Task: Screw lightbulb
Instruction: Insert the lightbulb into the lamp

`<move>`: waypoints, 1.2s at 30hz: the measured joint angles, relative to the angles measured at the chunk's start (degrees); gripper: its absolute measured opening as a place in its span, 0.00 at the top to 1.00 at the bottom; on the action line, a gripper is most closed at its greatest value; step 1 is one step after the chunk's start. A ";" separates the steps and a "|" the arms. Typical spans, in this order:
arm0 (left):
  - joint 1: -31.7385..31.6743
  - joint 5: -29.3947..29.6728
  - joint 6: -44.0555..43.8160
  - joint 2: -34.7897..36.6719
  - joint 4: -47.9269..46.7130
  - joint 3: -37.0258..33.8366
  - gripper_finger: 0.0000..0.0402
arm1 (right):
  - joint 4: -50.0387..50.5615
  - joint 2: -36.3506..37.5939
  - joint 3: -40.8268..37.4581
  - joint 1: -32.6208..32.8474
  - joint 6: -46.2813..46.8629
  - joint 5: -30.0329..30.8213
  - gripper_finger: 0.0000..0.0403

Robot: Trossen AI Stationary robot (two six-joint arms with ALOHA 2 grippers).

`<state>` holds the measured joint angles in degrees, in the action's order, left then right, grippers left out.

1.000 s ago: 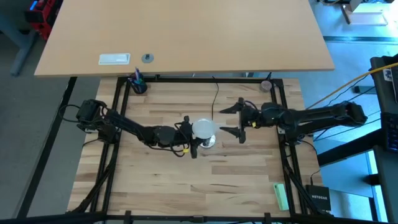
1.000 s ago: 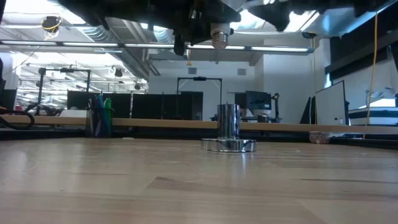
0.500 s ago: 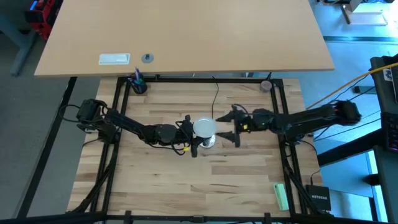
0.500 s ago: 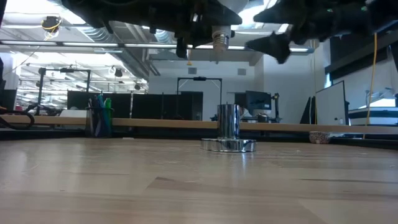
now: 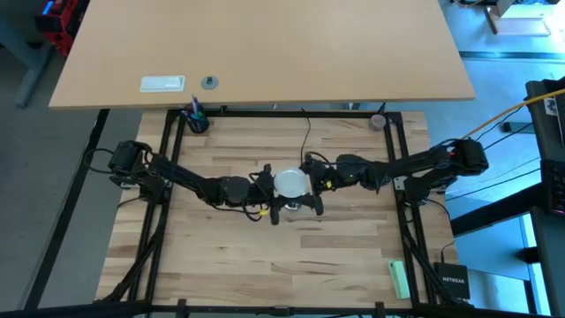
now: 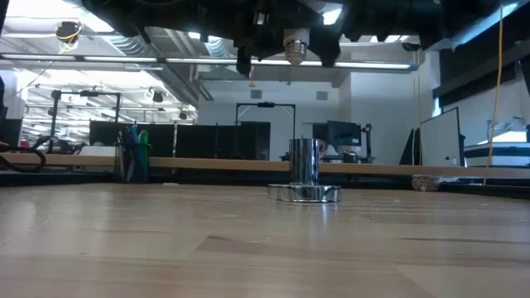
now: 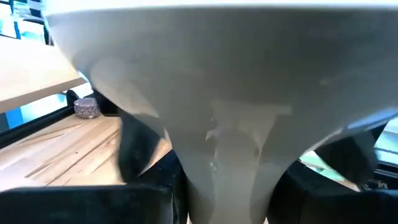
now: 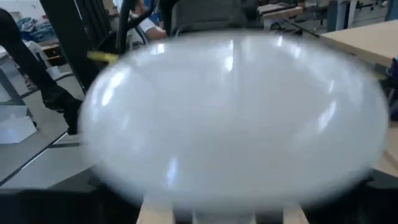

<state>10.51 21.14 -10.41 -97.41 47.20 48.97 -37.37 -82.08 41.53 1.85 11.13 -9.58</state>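
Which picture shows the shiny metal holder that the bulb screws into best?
The low view: the round silver metal socket stands whole on the wooden table, with the frosted white lightbulb held high above it. In the high view the bulb and grippers hide nearly all of it. Both wrist views are filled by the bulb, so no socket shows.

The lightbulb (image 5: 290,183) sits at frame centre, above the socket (image 6: 304,176). The left gripper (image 5: 274,190) lies to its left, the right gripper (image 5: 311,185) to its right. A pen cup (image 5: 195,118) stands upper left.
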 joint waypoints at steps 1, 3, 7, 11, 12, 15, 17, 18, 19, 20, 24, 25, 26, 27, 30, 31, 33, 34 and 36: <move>0.04 -0.02 0.01 0.00 -0.02 0.00 0.67 | 0.05 -0.16 0.15 0.00 -0.07 -0.01 0.19; 0.04 -0.04 -0.13 0.00 0.28 0.00 0.67 | 0.14 -0.33 0.56 0.02 -0.32 0.61 0.25; 0.04 -0.17 -0.67 0.02 0.10 0.00 0.60 | 0.11 -0.35 0.56 0.04 -1.09 1.72 0.40; 0.04 -0.19 -0.72 0.17 -1.04 -0.02 0.50 | 0.70 -0.15 0.53 0.00 -2.17 2.13 0.52; 0.04 -0.19 -0.73 0.66 -2.82 -0.02 0.48 | 0.76 0.15 0.53 0.00 -2.51 2.13 0.55; 0.09 -0.26 -1.46 3.52 -10.80 -0.04 0.46 | 3.64 1.94 0.53 0.00 -3.91 2.20 0.58; 0.33 -0.26 -2.22 6.15 -15.74 -0.03 0.45 | 6.85 3.55 0.53 0.00 -4.81 2.53 0.58; 0.53 -0.23 -2.25 7.67 -18.56 -0.04 0.45 | 8.25 4.38 0.53 0.00 -5.47 3.13 0.58; 0.75 -0.21 -2.27 8.86 -20.36 -0.04 0.45 | 9.95 5.13 0.53 0.00 -6.08 3.92 0.58; 0.87 -0.20 -2.27 10.24 -22.20 -0.02 0.46 | 11.12 5.80 0.53 0.00 -6.63 4.58 0.57; 1.26 0.94 -2.72 13.97 -26.53 -0.01 0.47 | 13.88 7.06 0.53 0.00 -7.14 6.02 0.57; 1.26 1.23 -2.88 14.08 -26.22 -0.02 0.48 | 13.71 7.05 0.53 0.00 -7.14 6.02 0.58; 1.26 1.28 -2.92 14.05 -25.29 0.00 0.48 | 13.50 7.03 0.53 0.02 -7.15 6.02 0.58; 1.23 1.30 -2.93 13.93 -24.72 -0.01 0.48 | 12.98 7.03 0.53 0.04 -7.14 6.00 0.58; 0.88 1.36 -2.97 12.35 -21.67 0.02 0.48 | 10.89 7.03 0.53 0.04 -7.07 5.98 0.58; 0.79 1.38 -3.09 11.56 -21.11 -0.04 0.48 | 10.10 7.03 0.53 0.04 -6.88 5.93 0.57; 0.78 1.37 -3.00 9.77 -18.23 -0.03 0.48 | 8.45 7.03 0.53 0.04 -6.66 4.96 0.57; 0.78 1.41 -2.69 9.03 -16.41 -0.13 0.48 | 8.36 7.03 0.53 0.04 -6.66 4.65 0.57; 0.78 1.43 -1.76 7.79 -11.38 -0.02 0.48 | 9.28 7.03 0.53 0.04 -6.57 4.43 0.58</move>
<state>11.29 22.57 -12.17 -89.61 35.82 48.95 -28.10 -75.05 42.06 1.89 4.56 -5.15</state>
